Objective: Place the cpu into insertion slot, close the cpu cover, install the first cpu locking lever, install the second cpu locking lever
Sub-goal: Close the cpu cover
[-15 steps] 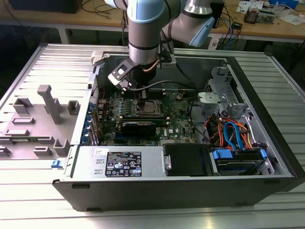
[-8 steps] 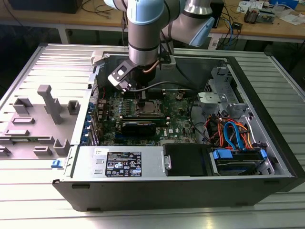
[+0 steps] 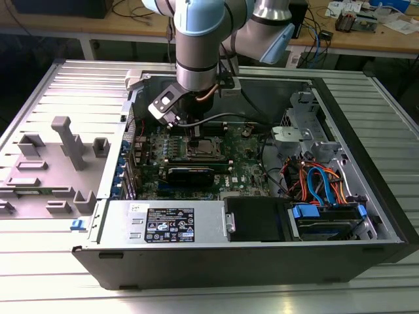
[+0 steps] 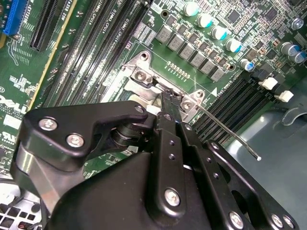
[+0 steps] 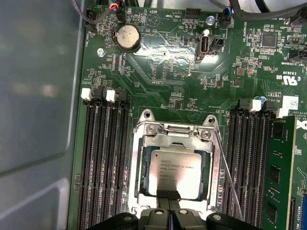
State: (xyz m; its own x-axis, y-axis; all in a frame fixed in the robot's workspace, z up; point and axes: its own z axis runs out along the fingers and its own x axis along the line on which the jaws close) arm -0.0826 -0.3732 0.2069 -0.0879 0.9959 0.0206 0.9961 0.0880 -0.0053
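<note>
Gripper (image 5: 168, 195) tips at the edge of the cpu (image 5: 176, 168)
In the first wrist view we see its fingers pressed together over the rim of the cpu, which lies flat inside the lowered cpu cover (image 5: 142, 167); a thin lever (image 5: 230, 184) runs alongside; in the exterior view they sit upper middle of the frame

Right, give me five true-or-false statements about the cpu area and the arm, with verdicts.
1. The cpu lies in the insertion slot. True.
2. The gripper hangs high above the case, clear of it. False: it is down inside, at the cpu's edge.
3. Long memory slots run on both sides of the cpu. True.
4. The case has its side panel on. False: it lies open, the green board showing.
5. A round coin battery sits on that board. True.
</note>
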